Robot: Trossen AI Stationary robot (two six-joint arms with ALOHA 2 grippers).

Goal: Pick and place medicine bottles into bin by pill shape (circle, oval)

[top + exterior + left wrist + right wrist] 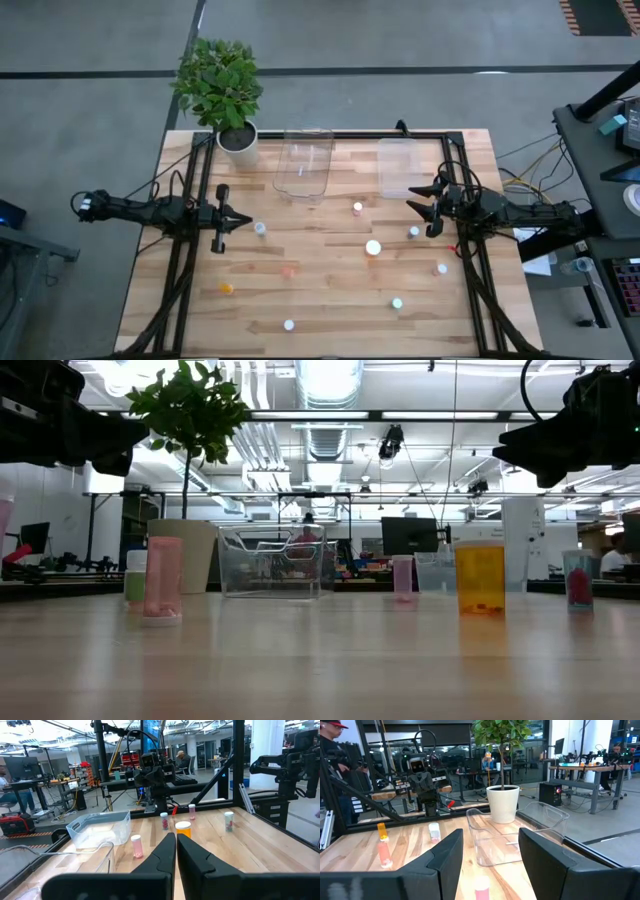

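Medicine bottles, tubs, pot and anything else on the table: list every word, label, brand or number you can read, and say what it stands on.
No text can be read in any view.
medicine bottles: no label shows on them.
clear tubs: no print shows on them.
white plant pot: plain, no marking.
Screens and equipment in the room behind the table: too far and blurred to read.

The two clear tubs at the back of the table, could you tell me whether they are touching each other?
Apart. The high view shows bare wood between the left clear tub and the right clear tub.
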